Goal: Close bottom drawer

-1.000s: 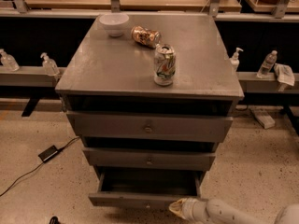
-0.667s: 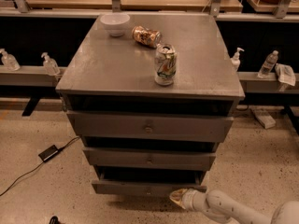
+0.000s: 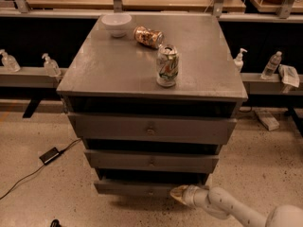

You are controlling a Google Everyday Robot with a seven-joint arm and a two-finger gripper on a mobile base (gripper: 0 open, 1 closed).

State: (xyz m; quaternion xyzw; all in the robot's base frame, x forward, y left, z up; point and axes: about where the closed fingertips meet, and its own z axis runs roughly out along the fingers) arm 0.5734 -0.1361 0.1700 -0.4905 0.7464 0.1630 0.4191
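Pushing the bottom drawer nearly home

At the foot of the cabinet (image 3: 118, 65), the bottom drawer (image 3: 137, 188) has slid most of the way in. A second ago it stood well out from the cabinet with its dark inside open to view. Now nearly all of its front shows, set below a dark gap under the middle drawer (image 3: 151, 161) and still a shade proud of the cabinet's face. The gripper (image 3: 179, 193) has followed it inward. It sits low at the cabinet's front, right of centre, with its tip against the right part of the drawer front. It is closed, and it appears to be pressing rather than holding anything. The arm reaches in from the cabinet's lower right.

By my judgement the task is almost done. A short further push straight into the cabinet should seat the drawer flush. Because the contact is off-centre, the drawer could skew and bind on its runners.
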